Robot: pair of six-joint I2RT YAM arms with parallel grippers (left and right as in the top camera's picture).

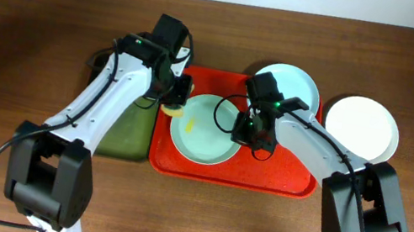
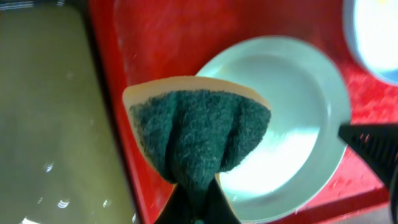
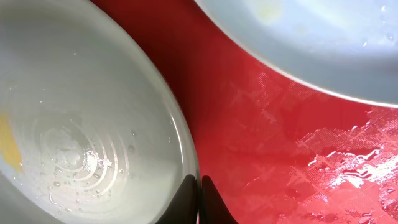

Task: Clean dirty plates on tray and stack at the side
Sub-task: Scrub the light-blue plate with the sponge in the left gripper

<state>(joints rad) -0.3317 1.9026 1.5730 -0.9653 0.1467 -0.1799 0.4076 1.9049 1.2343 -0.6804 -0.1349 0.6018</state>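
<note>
Left fingers [image 2: 177,208] are clamping the sponge [image 2: 199,134] over the mint plate [image 1: 203,137]'s left rim. Right fingers [image 3: 219,208] are pinching its right rim; tray [image 1: 285,179] sitting around table's middle.

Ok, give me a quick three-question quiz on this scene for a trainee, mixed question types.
1. True or false: the white plate lies on the tray.
2. What does the left gripper hold? A cloth, B sponge, C brush.
3. Fill in: the right gripper pinches the rim of the ___ plate.
Key: 1 false; 2 B; 3 mint plate.
</note>
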